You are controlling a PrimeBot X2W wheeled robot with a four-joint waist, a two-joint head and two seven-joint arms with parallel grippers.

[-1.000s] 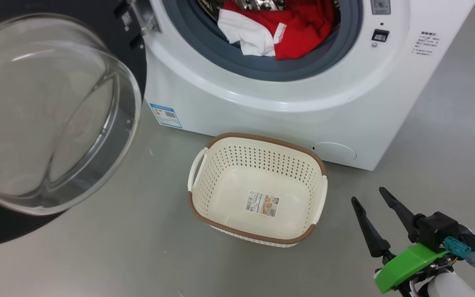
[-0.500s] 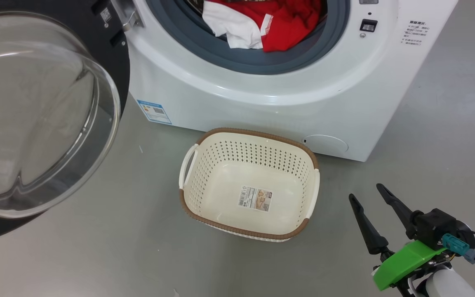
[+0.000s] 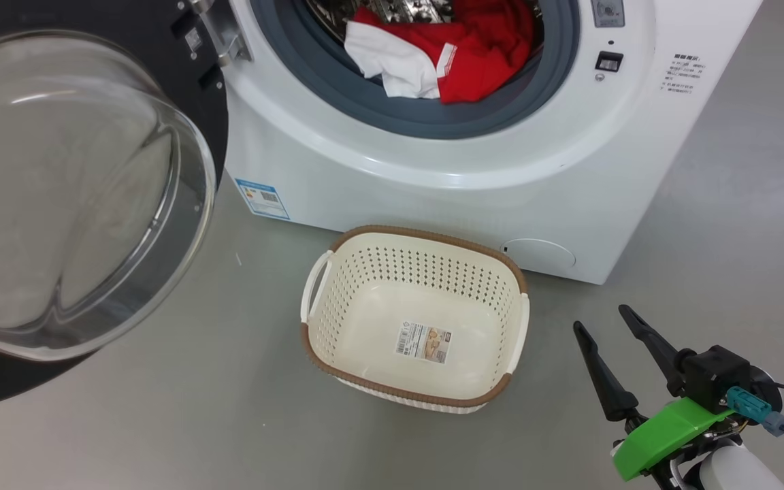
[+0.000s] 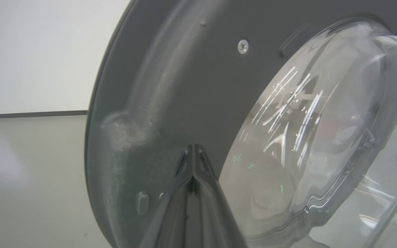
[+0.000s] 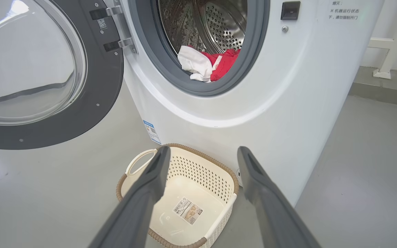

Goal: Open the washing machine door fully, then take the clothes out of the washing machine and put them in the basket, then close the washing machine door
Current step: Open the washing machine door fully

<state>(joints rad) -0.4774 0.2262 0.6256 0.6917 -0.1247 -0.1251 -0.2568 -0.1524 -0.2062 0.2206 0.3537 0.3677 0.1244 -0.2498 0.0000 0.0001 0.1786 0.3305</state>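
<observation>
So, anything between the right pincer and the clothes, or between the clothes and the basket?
Nothing visible. The washing machine door is swung aside left, the clothes lie uncovered in the washing machine, and the empty basket sits below; the right pincer is open.

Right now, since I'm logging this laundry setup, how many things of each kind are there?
White front-loading washing machine: 1
Round black-rimmed glass door: 1
Cream perforated plastic basket: 1
Red-and-white clothes heap: 1
Dark two-fingered grippers: 2 (left gripper, right gripper)
Total: 6
</observation>
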